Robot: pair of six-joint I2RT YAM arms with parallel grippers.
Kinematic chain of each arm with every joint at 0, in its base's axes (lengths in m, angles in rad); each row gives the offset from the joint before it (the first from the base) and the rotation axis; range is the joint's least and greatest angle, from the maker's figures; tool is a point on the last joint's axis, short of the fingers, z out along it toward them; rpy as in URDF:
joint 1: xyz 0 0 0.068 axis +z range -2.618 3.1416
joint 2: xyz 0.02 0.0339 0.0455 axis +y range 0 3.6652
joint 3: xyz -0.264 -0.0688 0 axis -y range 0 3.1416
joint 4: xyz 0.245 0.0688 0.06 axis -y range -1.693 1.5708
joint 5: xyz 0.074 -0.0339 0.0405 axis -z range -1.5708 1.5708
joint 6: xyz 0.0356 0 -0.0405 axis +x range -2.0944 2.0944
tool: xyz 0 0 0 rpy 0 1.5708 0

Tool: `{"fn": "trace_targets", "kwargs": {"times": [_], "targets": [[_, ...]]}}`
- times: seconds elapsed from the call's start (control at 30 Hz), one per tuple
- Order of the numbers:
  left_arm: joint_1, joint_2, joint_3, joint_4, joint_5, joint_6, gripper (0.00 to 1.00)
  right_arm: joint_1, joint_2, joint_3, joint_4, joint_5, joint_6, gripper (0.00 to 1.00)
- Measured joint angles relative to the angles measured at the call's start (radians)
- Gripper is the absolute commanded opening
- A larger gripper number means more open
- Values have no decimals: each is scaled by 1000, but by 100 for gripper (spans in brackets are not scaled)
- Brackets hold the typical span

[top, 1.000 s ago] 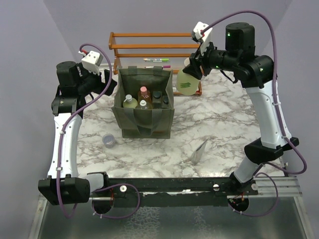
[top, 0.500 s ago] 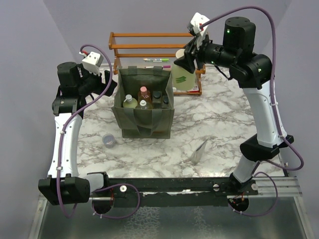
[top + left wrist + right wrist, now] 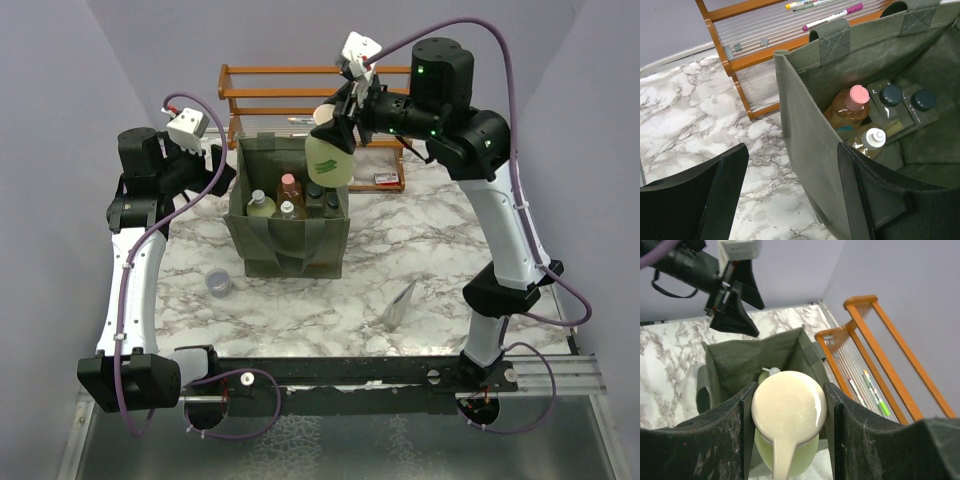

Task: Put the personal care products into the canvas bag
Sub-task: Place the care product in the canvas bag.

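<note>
the left end effector [image 3: 218, 168] hangs at the left upper rim of the canvas bag [image 3: 285, 255] with its jaws well apart and nothing between them but the bag's side wall, seen from the wrist; whether a finger touches the fabric i cannot tell, and it looks parked there to steady the bag or keep its mouth spread. a small lavender cup [image 3: 218, 283] stands on the marble bench [image 3: 420, 240] just in front of the bag's left corner and is no part of the job. the bag sits upright near the middle of the bench, olive-green and boxy, its strap handles flopped over the rim so the top stays open. inside it, standing packed together, are an orange bottle with a pink cap [image 3: 859, 97], a white-topped pump bottle [image 3: 874, 136] and two black-capped bottles [image 3: 891, 94]. above the bag's rear right corner the pale green bottle [image 3: 327, 162] hangs in the air, upright, with a cream pump top and a dark green leaf mark on its side. the right end effector [image 3: 340, 125] is closed on its upper part, one finger on each side. gripped high like this, the body hangs free to go down into the opening, probably the next step. further right a grey pouch [image 3: 402, 303] lies on the bench, not yet packed. behind everything is a wooden rack [image 3: 300, 90] with marker pens [image 3: 830, 19].
</note>
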Motion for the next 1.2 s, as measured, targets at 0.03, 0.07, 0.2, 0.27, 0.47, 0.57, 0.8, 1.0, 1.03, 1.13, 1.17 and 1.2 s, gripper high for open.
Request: {"fn": "trace_targets", "kwargs": {"times": [0.03, 0.07, 0.2, 0.27, 0.47, 0.57, 0.8, 1.0, 1.03, 1.13, 1.17, 1.2], "targets": [[0, 0, -2, -1, 0, 0, 74, 13, 5, 5, 0, 3, -1, 2], [0, 0, -2, 0, 0, 0, 74, 32, 11, 12, 0, 8, -1, 2], [0, -3, -2, 0, 0, 1, 74, 91, 23, 15, 2, 26, -6, 2], [0, -6, -5, 1, 0, 1, 74, 106, 30, 15, 2, 27, -6, 2], [0, -22, -10, 2, 0, 1, 74, 127, 45, -23, 8, 18, -6, 2], [0, -29, -12, 3, 0, 1, 74, 127, 44, -68, 24, 14, -17, 2], [0, -32, -14, 4, 0, 1, 74, 126, 43, -187, 31, 13, -44, 2], [0, -38, -26, 8, 0, 1, 74, 126, 36, -273, 29, 10, -58, 2], [0, -39, -27, 9, 0, 1, 74, 126, 34, -284, 29, 9, -59, 2], [0, -42, -31, 10, 0, 1, 74, 126, 24, -311, 29, 9, -64, 2], [0, -43, -32, 11, 0, 1, 74, 126, 18, -322, 30, 10, -67, 2], [0, -45, -33, 11, 0, 1, 74, 126, 13, -332, 30, 10, -71, 2]]}}
